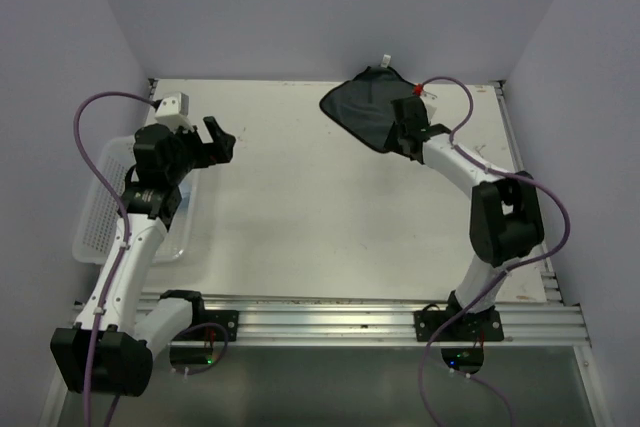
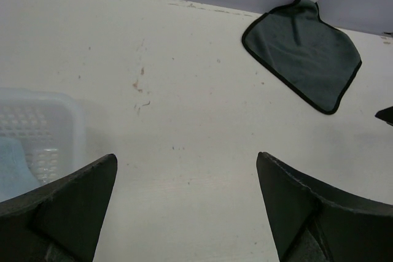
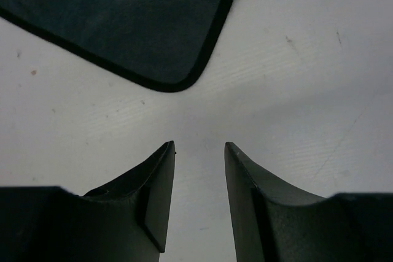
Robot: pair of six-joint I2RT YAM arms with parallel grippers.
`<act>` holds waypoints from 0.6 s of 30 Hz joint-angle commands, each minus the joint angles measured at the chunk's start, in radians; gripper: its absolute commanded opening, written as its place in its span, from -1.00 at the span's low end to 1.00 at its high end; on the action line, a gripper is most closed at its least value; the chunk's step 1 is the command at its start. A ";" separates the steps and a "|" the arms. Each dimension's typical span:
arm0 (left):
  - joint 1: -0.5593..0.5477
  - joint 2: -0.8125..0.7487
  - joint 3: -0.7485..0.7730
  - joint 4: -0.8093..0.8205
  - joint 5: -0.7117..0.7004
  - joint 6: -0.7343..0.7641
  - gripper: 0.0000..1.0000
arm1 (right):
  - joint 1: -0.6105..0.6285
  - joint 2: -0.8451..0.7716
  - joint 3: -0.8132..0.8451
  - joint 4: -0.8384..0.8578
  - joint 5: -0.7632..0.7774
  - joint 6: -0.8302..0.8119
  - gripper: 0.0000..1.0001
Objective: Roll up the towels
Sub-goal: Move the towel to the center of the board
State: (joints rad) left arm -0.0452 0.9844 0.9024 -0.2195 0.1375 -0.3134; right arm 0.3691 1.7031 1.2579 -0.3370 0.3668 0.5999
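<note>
**Both pincers empty over the surface**

The right pincer (image 3: 199,146), narrowly parted and holding nothing, hovers above the surface (image 3: 307,59) just short of the flat dark towel's (image 3: 123,16) corner. The left pincer (image 2: 187,156) gapes wide and empty. The light blue towel (image 2: 11,167) lies in the basket (image 2: 73,111) to its left.

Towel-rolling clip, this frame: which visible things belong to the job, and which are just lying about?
Job:
dark grey towel, spread out on the table
light blue towel, in the white mesh basket

Lying about:
the white mesh basket itself, at the table's left edge

I see a dark grey towel (image 1: 365,112) flat on the table's (image 1: 300,207) far right. A mesh basket (image 1: 100,219) sits at its left edge.
</note>
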 commanded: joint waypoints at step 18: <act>-0.055 0.045 0.016 0.012 0.022 -0.009 0.99 | -0.128 0.563 0.526 -0.128 -0.140 0.037 -0.10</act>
State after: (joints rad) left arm -0.0933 1.0328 0.8982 -0.2218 0.1539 -0.3298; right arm 0.2409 2.2471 1.7370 -0.4191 0.2417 0.6224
